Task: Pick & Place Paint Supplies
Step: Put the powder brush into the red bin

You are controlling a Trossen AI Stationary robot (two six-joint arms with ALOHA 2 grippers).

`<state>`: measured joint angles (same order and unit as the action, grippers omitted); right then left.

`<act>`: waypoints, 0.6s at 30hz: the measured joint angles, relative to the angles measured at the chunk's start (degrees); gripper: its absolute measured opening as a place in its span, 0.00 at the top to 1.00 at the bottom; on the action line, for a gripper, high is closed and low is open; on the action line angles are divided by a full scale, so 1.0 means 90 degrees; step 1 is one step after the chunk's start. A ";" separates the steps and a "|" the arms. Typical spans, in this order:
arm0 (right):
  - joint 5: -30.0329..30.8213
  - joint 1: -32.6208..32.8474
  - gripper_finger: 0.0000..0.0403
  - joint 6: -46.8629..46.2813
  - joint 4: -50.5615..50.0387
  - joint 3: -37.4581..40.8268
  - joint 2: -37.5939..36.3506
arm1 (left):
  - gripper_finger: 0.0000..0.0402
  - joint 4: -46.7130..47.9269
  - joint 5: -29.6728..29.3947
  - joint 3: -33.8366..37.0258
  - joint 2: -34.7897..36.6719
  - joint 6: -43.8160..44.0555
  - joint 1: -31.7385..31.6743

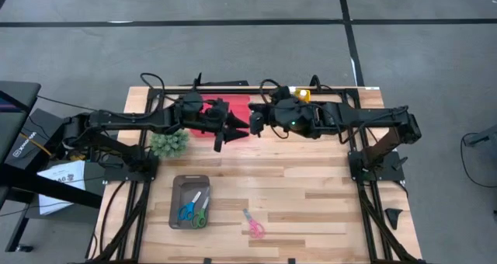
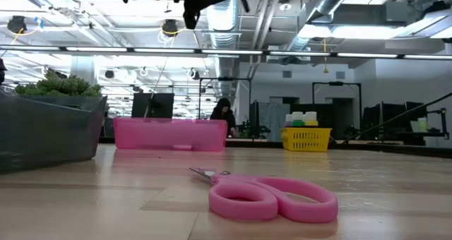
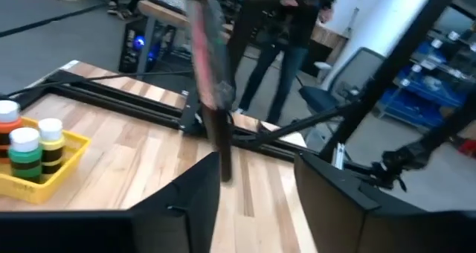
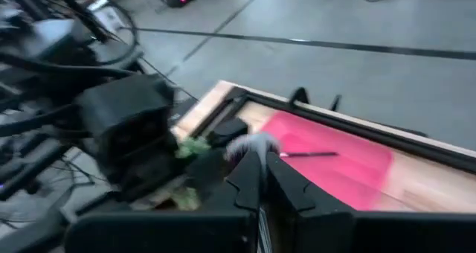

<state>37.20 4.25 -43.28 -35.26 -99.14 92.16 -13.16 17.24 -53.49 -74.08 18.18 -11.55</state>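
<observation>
Pale wood table [image 1: 311,194], dark rail frame along its far edge and both sides. Both arms are up at the far edge, pincers facing each other mid-table, nearly tip to tip.

Left pincer [image 1: 237,127] hangs over the near edge of the pink tray [image 1: 237,102]; fingers spread, as its wrist view shows [image 3: 186,197]. A long dark thing with a pinkish upper part, blurred, stands in front of those fingers; can't tell if it's a paintbrush or whether it is gripped.

Right pincer [image 1: 255,123] is just right of the left one, tips closed together in its wrist view [image 4: 256,180]. Can't tell if anything sits between them. A thin dark paintbrush [image 4: 309,155] lies flat in the pink tray beyond those tips.

Yellow basket [image 3: 44,175] with paint bottles [image 3: 24,155] sits at the far edge, mostly under the right arm from above.

Green tuft [image 1: 169,143] is near the left edge, close under the left arm. Grey bin [image 1: 191,202] with scissors inside takes the near-left area; pink scissors [image 1: 253,224] lie loose just right of it. The right half of the table, near side, is open wood.
</observation>
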 joint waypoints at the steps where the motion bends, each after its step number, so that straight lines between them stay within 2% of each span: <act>1: -0.0036 0.0000 1.00 0.0060 0.0123 -0.0004 0.0042 | 0.57 -0.0009 -0.0059 0.0000 0.0000 0.0037 0.0000; 8: -0.0498 -0.0017 1.00 0.0324 0.0516 -0.0002 0.0141 | 0.51 -0.0184 -0.0245 0.0000 0.0000 0.0152 0.0000; 18: -0.0725 -0.0081 1.00 0.0626 0.0892 0.0001 0.0145 | 0.58 -0.0234 -0.0248 0.0000 0.0000 0.0202 -0.0002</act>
<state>30.67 3.52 -37.65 -27.23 -99.13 93.47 -15.27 15.00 -53.49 -74.08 20.00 -11.57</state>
